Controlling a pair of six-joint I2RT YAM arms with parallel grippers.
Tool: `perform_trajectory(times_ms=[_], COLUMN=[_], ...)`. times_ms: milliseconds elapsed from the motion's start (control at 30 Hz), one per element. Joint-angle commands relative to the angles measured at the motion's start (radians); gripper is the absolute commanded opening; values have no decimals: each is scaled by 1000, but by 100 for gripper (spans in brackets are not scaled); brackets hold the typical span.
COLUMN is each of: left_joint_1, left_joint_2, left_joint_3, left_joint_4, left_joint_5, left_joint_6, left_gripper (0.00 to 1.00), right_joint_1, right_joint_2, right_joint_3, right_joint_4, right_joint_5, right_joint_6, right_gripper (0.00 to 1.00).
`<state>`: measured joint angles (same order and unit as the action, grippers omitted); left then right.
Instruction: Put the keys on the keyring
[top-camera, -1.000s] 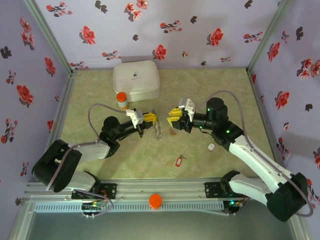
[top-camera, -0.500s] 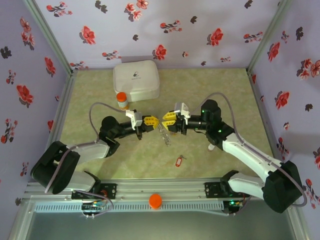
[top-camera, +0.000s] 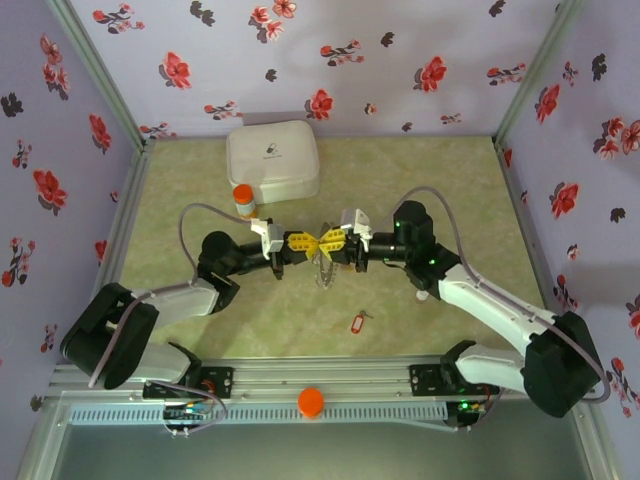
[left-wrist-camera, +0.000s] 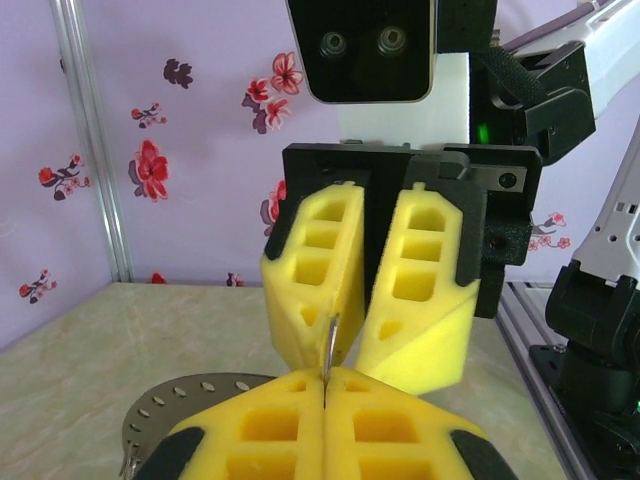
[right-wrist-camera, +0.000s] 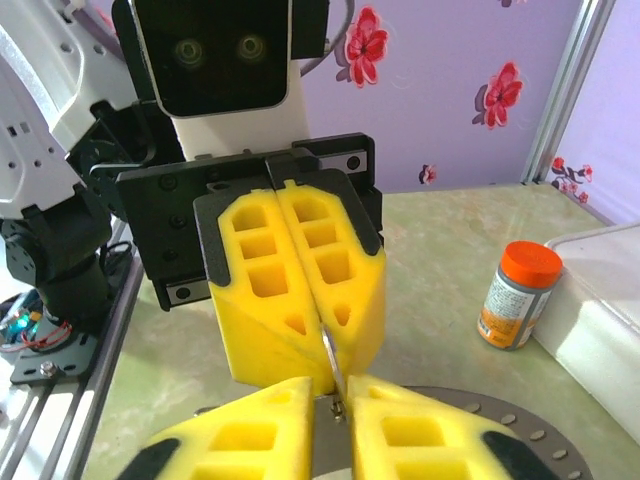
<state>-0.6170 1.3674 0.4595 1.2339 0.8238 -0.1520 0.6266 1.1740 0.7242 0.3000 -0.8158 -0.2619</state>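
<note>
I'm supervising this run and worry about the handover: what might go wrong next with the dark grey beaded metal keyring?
The left gripper is shut on the dark grey beaded keyring, and the right gripper sits tip to tip with it: a tug might pull the limp loop free. Their yellow foam fingers might also bump.

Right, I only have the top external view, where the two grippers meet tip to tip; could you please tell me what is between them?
Observer: In the left wrist view a thin metal sliver stands up from between the closed pads of the left gripper. I cannot tell whether it belongs to a key or the ring.
Operator: Thank you. Is the right gripper on it too?
Observer: In the right wrist view the pads of the right gripper flank that sliver with a narrow gap showing. I cannot tell whether they pinch it.
</note>
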Motion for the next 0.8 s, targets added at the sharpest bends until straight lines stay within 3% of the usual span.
perform_trajectory(times_ms=[0, 100, 167, 200, 233, 267, 433, 600, 767], left_joint_1=[-11, -10, -10, -11, -9, -9, 5, 5, 7], left_joint_2=[-24, -25, -27, -30, -36, -44, -150, -259, -327], left_joint_3=[31, 25, 20, 17, 9, 2, -4, 64, 92], left_joint_4=[58, 55, 52, 49, 42, 32, -218, -658, -865], left_joint_5=[28, 29, 28, 20, -6, -31, -70, -85, -126], left_joint_6=[-28, -29, -27, -25, -29, -29, 88, 310, 425], left_gripper=[0, 0, 0, 19, 48, 53, 50, 40, 35], right_joint_1=[12, 13, 13, 12, 13, 17, 92, 147, 178], right_joint_2=[23, 29, 29, 27, 27, 22, 22, 59, 83], right_joint_3=[15, 24, 33, 41, 52, 64, 209, 306, 364], right_joint_4=[59, 52, 34, 7, -28, -69, -513, -669, -738], right_joint_5=[-54, -60, -59, -55, -45, -27, 199, 335, 393], right_joint_6=[39, 44, 40, 35, 22, 3, -252, -293, -332], right_gripper=[11, 1, 0, 0, 0, 0, 0, 0, 0])
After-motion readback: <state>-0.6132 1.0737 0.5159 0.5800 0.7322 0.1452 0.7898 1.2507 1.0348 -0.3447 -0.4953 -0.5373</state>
